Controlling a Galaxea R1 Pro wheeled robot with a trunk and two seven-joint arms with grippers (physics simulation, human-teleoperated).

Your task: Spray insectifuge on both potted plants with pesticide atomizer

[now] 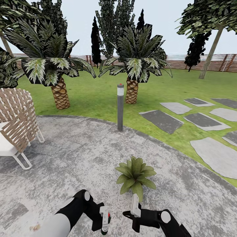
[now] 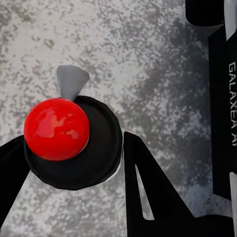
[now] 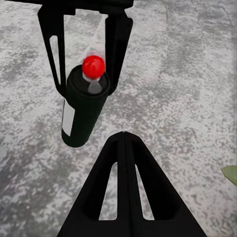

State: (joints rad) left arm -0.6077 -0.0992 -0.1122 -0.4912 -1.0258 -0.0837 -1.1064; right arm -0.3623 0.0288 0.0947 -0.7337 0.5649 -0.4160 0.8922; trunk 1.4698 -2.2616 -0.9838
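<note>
Grey paved patio (image 1: 82,148), lawn and palms beyond. Left claw (image 1: 104,221) clamped on atomizer (image 3: 85,106), red cap (image 2: 57,128) up close in left wrist view. Right claw (image 1: 135,205) closed, empty. Potted plant (image 1: 135,173) just ahead.

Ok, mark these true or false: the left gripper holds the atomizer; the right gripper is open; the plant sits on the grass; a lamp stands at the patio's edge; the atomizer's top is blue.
1. The left gripper holds the atomizer: true.
2. The right gripper is open: false, its fingers are together, holding nothing.
3. The plant sits on the grass: false, it is on the patio.
4. A lamp stands at the patio's edge: true.
5. The atomizer's top is blue: false, it is red.
</note>
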